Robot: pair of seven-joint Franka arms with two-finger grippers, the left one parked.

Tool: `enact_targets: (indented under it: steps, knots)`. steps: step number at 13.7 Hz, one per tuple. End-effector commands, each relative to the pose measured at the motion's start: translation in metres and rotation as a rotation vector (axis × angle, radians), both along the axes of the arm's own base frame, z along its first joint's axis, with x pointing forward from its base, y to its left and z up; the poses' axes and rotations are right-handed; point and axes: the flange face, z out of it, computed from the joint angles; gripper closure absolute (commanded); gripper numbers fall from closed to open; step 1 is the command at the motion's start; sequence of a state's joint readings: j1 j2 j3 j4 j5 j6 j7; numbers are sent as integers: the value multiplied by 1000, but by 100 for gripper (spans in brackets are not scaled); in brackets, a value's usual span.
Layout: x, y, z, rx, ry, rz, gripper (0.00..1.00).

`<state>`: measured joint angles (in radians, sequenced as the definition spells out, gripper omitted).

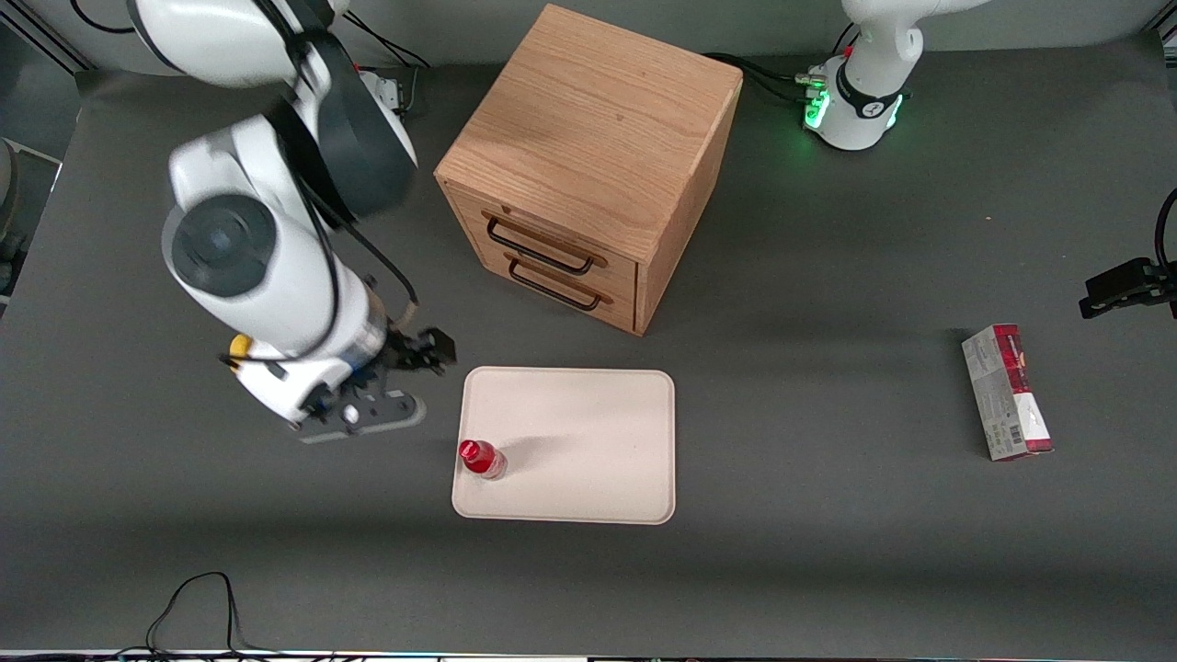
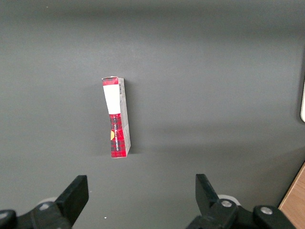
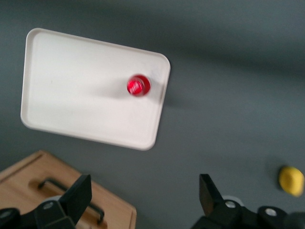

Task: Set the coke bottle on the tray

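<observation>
my gripper (image 3: pixel 145 200) hangs spread wide and holds nothing, well above the bench (image 1: pixel 828 368) and just off the tray's (image 1: pixel 588 432) short edge, toward my working arm's end of the bench. looking down past my fingers (image 3: pixel 78 195) i see the tray tilted across the view, with the bottle (image 3: pixel 138 86) on it seen from straight over its red cap.

the bottle (image 1: pixel 482 458) stands upright on the tray, close to the corner that is nearest the front camera and nearest my arm. it is inside the low rim, near the short edge. there is clear air between it and my gripper (image 1: pixel 363 414); we are not touching. the rest of the cream tray is bare.

farther from the front camera than the tray sits a wooden cabinet (image 1: pixel 588 156), turned at an angle, with two drawers and dark handles (image 1: pixel 542 248) facing roughly toward the tray. a corner of it (image 3: pixel 62 191) shows under my gripper too.

a small yellow thing (image 3: pixel 291 180) shows in my wrist view, low beside my gripper; i can't tell what it is.

well away, toward the parked arm's end of the bench, a red-and-grey carton (image 1: pixel 1007 393) lies flat by itself. the parked arm's wrist view shows the same carton (image 2: pixel 116 117) on bare grey bench.
</observation>
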<state>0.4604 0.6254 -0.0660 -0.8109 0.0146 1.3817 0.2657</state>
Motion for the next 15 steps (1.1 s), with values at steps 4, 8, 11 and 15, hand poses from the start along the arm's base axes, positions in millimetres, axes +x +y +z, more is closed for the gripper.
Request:
enact_targets:
  steps: [4, 8, 11, 15]
  knots:
    - [-55, -115, 72, 14, -2, -117, 0]
    - [-101, -190, 67, 55, -74, -165, 0]
    - [-116, -219, 55, 58, -97, -180, 0]
    - [-124, -266, 36, 56, -96, -152, 0]
